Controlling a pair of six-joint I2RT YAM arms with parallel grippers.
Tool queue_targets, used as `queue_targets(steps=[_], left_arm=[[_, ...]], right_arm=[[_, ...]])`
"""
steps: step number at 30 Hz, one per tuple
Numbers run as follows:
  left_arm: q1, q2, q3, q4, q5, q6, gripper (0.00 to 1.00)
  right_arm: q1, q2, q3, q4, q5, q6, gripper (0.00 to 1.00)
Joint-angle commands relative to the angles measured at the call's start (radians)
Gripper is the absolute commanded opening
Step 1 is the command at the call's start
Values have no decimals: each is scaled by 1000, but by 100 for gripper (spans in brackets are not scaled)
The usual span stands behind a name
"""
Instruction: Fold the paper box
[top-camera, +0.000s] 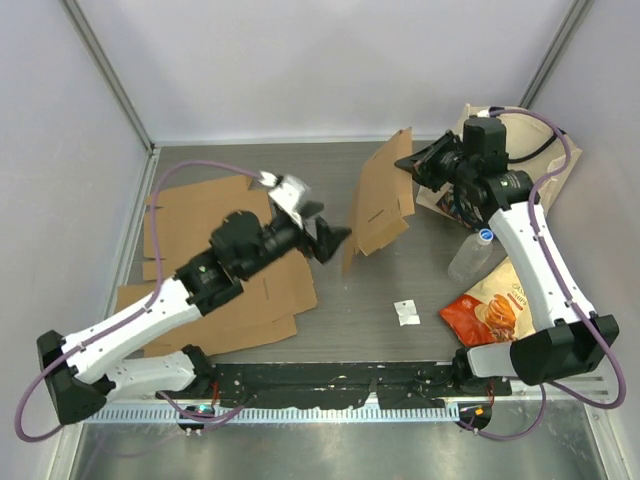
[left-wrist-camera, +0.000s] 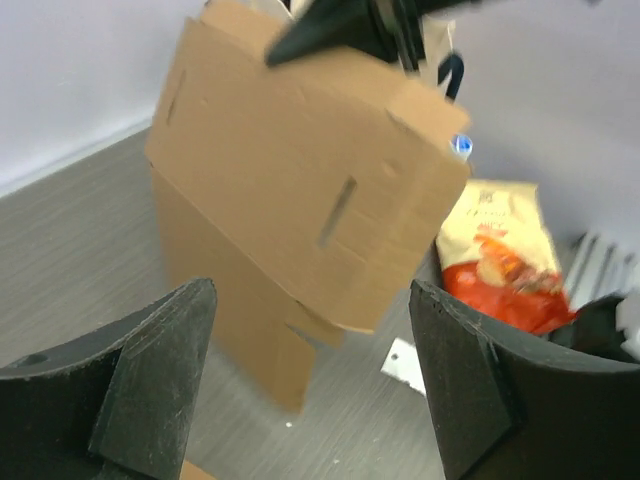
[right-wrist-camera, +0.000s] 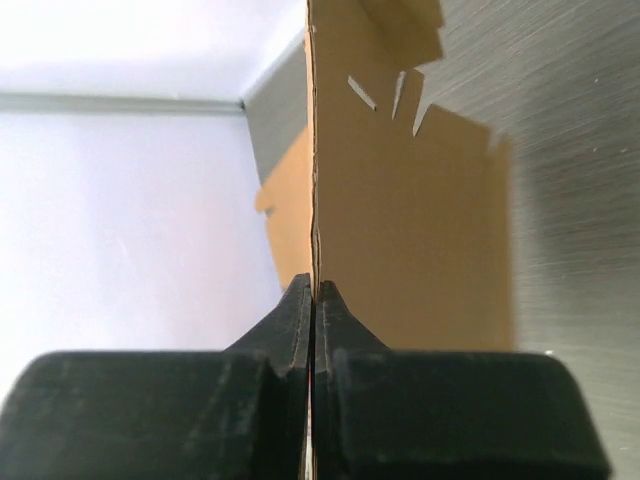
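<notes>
top external shows paper box standing on edge, lengthwise near-to-far.

A brushed grey metal tabletop spreads beneath the left gripper and the right gripper. A plain pale back wall rises beyond them. Side walls flank them, joined by grey corner posts. The light is soft and even.

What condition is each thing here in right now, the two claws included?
Cardboard box: partly folded, held upright.
Right gripper: shut on the box's edge.
Left gripper: open, holding nothing.
Flat cardboard sheets: unfolded, lying stacked.
Plastic bottle: standing upright, cap on.
Snack bag: lying flat.
</notes>
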Motion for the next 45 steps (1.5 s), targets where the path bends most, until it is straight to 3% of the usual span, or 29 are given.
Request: queue_targets(steps=[1, 2, 5, 10, 16, 19, 21, 22, 23, 25, 27, 28, 29, 30, 31, 32, 33, 34, 35, 37, 39, 41, 42, 43, 45], left_arm=[[-249, 22, -55, 183, -380, 392, 83], [-327, 41, -64, 225, -420, 450, 84], [-388, 115, -66, 333, -488, 542, 86], [-418, 233, -31, 475, -570, 650, 91], [-454, 395, 21, 751, -833, 881, 87], [-463, 451, 40, 865, -905, 986, 78], [-472, 483, 34, 954, -929, 1082, 66], [-483, 495, 23, 1066, -958, 1113, 62], [-486, 506, 18, 1121, -969, 1147, 51], [-495, 518, 11, 1182, -973, 1199, 41], [-504, 509, -1, 1173, -968, 1199, 22], [-509, 501, -9, 1157, -963, 1179, 16], [-509, 489, -14, 1129, -965, 1153, 10], [-507, 474, -18, 1018, -963, 1106, 10], [-504, 430, -23, 949, -953, 1004, 8], [-500, 402, -28, 874, -918, 930, 7], [-492, 374, -31, 700, -890, 859, 5], [-466, 304, -28, 602, -855, 702, 3], [-446, 271, -22, 507, -772, 626, 2], [-365, 202, -3, 266, -691, 477, 1], [-255, 97, 3, 88, -492, 299, 1], [-169, 12, 17, -10, -346, 157, 0], [-95, -9, 34, -94, -227, 130, 0], [-66, -34, 44, -132, -186, 113, 0], [5, -83, 83, -228, -62, 79, 0]], right_arm=[[10, -62, 54, -133, 184, 439, 1], [17, -88, 35, -136, 193, 494, 1], [44, -91, 24, -169, 286, 606, 1], [92, -80, 109, -283, 429, 688, 1], [141, -88, 110, -306, 474, 746, 1], [162, -97, 100, -303, 486, 767, 1], [167, -103, 84, -288, 494, 771, 1], [171, -110, 83, -288, 504, 772, 1], [179, -113, 78, -286, 520, 774, 1], [184, -119, 64, -266, 530, 765, 1], [185, -125, 53, -227, 530, 732, 5], [187, -126, 53, -208, 535, 705, 9], [187, -128, 50, -188, 538, 620, 19], [187, -133, 44, -115, 532, 557, 24], [187, -136, 41, -83, 533, 478, 35], [185, -151, 21, -15, 533, 329, 60], [184, -162, 8, 52, 524, 192, 70], [179, -168, -8, 123, 420, 37, 75], [178, -179, 3, 117, 403, -207, 77], [175, -226, -5, 132, 309, -416, 80], [175, -293, -2, 117, 259, -679, 81], [173, -335, -6, 135, 143, -818, 82], [173, -346, 4, 128, 98, -923, 82], [173, -340, 21, 113, -27, -973, 82], [173, -317, 81, 57, -138, -1082, 80]])
